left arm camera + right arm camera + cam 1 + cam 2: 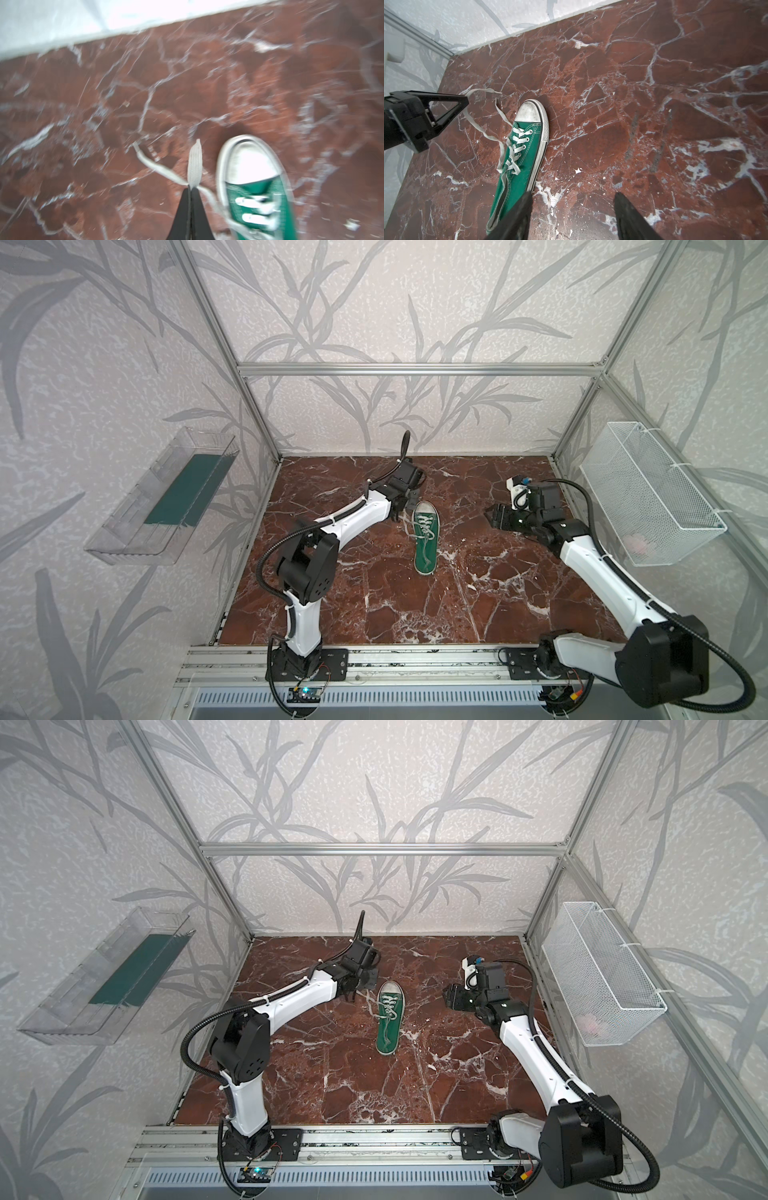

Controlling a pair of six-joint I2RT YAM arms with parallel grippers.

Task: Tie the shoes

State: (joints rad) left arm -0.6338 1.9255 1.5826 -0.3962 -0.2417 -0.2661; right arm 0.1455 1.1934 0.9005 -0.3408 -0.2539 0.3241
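Observation:
A small green shoe (424, 545) (389, 1023) with a white toe cap lies mid-table, toe toward the back wall. Its white laces trail off to the left of the toe. My left gripper (397, 517) (353, 997) (190, 188) sits just left of the toe, shut on a flat white lace (194, 164) that sticks out past the fingertips. A second lace end (145, 160) lies on the table beside it. The right wrist view shows the shoe (521, 158) and the left gripper (466, 99) pinching the lace (481, 91). My right gripper (494, 516) (449, 997) (573, 195) hovers right of the shoe, open and empty.
The table (478, 597) is red-brown marble, walled by aluminium frame posts and patterned panels. A clear plastic bin (162, 497) hangs on the left wall. A white wire basket (648, 493) hangs on the right wall, close behind the right arm.

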